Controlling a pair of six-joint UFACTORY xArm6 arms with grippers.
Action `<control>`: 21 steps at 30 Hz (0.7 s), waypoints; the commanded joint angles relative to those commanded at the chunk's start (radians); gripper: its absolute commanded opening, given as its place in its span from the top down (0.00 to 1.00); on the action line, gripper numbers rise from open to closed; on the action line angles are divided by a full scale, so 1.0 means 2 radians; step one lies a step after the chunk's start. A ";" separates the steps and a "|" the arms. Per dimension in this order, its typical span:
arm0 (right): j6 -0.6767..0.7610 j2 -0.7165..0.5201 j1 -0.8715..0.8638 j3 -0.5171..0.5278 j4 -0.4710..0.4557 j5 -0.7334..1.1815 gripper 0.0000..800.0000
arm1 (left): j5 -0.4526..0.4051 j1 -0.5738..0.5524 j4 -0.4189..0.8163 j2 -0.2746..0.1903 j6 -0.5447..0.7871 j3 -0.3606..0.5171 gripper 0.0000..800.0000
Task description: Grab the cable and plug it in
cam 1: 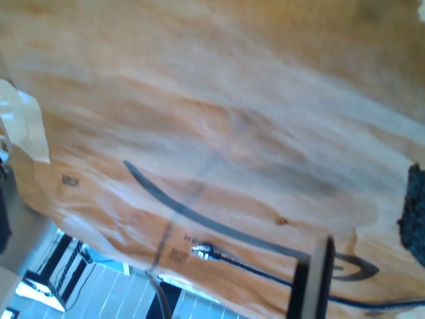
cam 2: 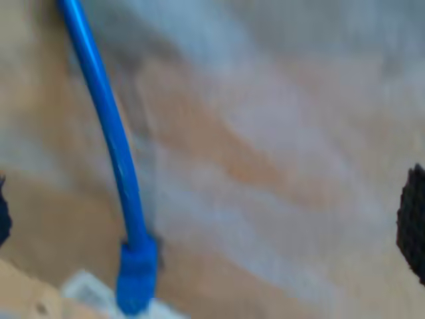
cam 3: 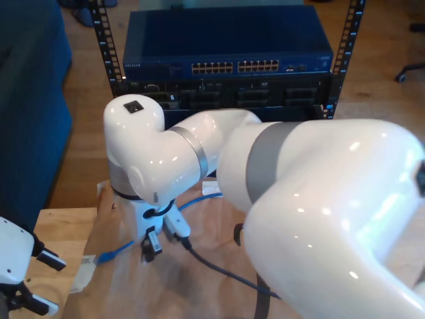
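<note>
The blue cable lies on brown paper below the network switch, one plug blurred in the second wrist view. My second gripper hovers beside it; both claws are open.

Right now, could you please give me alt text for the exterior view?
A large white robot arm looms over brown paper, where the blue cable lies. Behind stands a rack holding a network switch.
</note>
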 joint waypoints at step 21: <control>0.004 0.040 -0.004 0.004 -0.002 -0.074 0.11 | 0.001 0.002 0.001 0.003 0.005 -0.002 0.00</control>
